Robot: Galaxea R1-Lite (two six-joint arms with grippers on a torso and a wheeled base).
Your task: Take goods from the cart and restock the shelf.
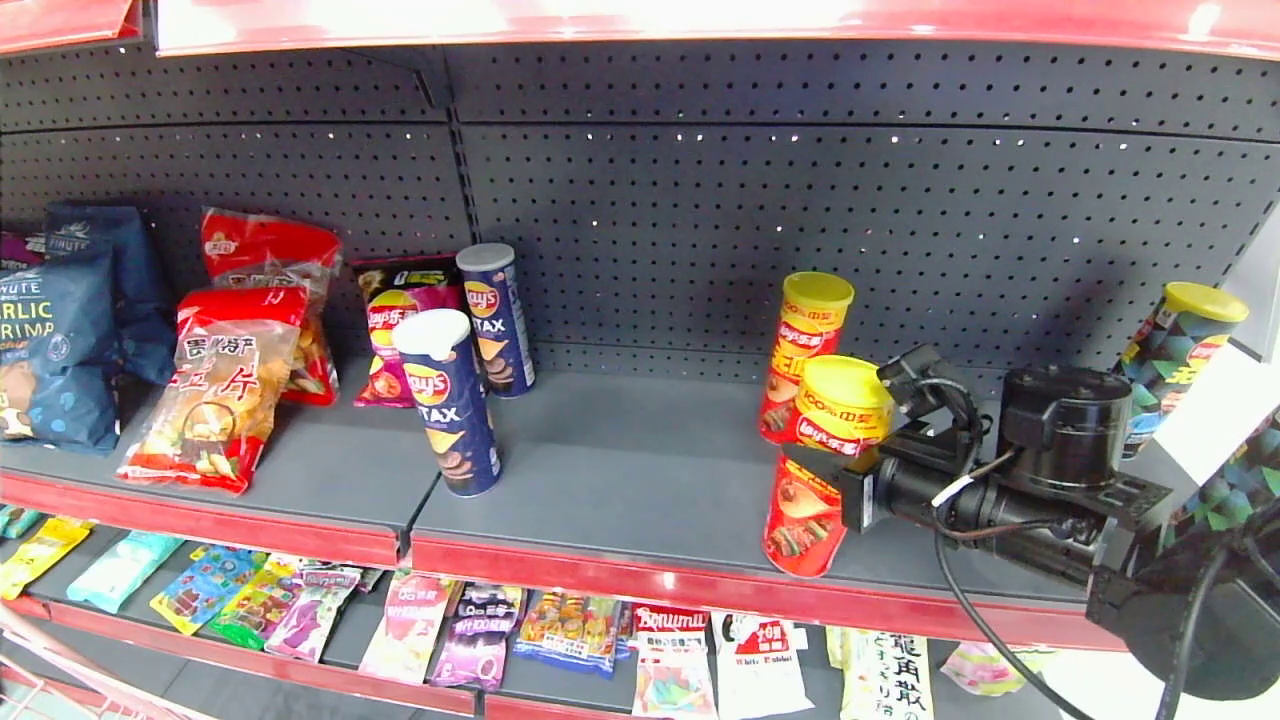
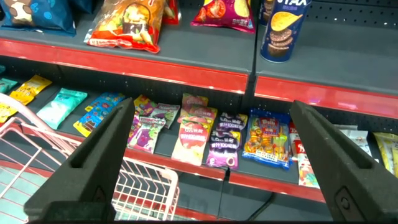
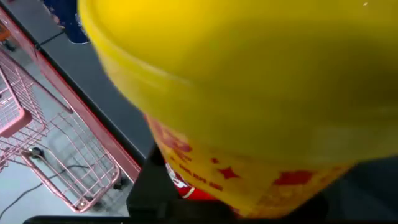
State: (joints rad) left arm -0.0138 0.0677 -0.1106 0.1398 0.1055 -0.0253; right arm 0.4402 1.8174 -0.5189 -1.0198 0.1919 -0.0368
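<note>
The right hand (image 1: 835,478) is closed around a red can (image 1: 800,522) with a yellow lid, gripping it about halfway up its side. The can leans slightly and sits at the front edge of the grey shelf (image 1: 640,470), towards its right end; whether its base touches the board cannot be told. In the right wrist view the yellow lid (image 3: 249,74) is very close to the lens. Just behind the held can stands a matching can (image 1: 812,340), and well to the right a dark patterned can (image 1: 1180,340) stands by the back panel. Near the middle of the shelf stand two blue cans (image 1: 452,415), with snack bags (image 1: 215,400) to their left. The left hand (image 2: 211,168) hangs with its fingers (image 2: 93,168) spread wide, holding nothing, above the pink wire cart (image 2: 146,186) and before the lower shelf (image 2: 186,160) of small sachets (image 2: 224,140).
</note>
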